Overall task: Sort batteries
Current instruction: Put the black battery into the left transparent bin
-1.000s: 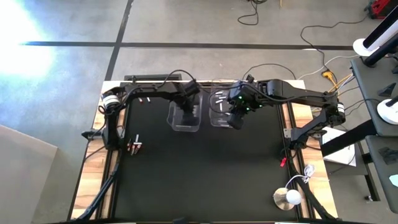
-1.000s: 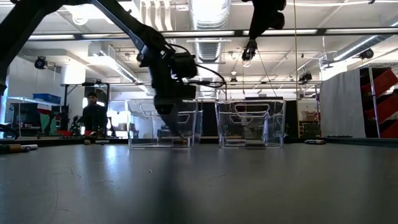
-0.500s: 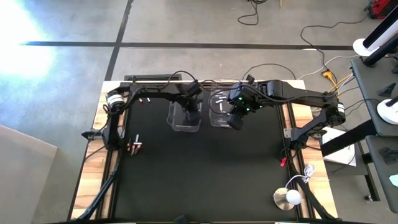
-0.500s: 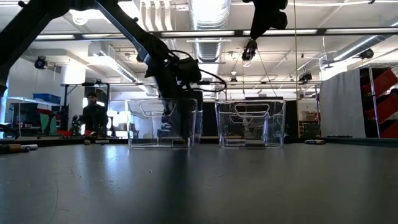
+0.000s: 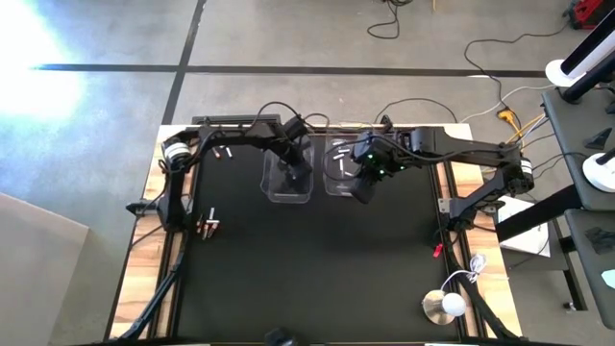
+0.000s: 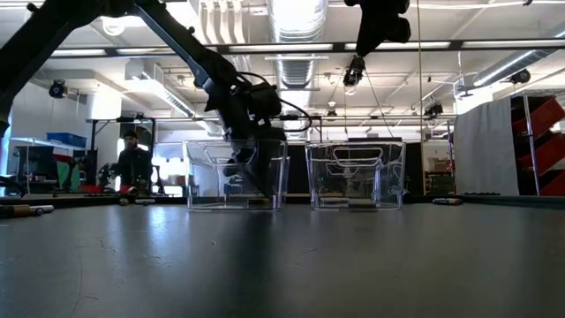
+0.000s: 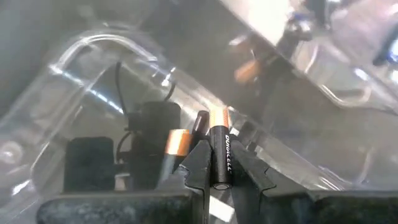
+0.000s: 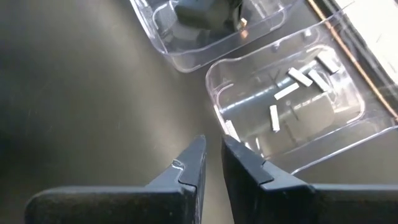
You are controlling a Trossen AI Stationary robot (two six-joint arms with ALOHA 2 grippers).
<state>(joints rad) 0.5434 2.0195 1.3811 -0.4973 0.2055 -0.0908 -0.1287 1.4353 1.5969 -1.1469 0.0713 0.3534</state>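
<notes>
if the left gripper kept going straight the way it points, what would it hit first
Probably the floor of the left clear bin. The left gripper, shut on a dark copper-topped battery, points down into that bin, where another copper-topped battery lies just beside its line. Depth is unclear.

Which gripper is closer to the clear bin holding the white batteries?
Right. The right gripper hangs above that bin's front edge, jaws empty. The left gripper is down in the neighboring bin, gripping a black and copper battery.
</notes>
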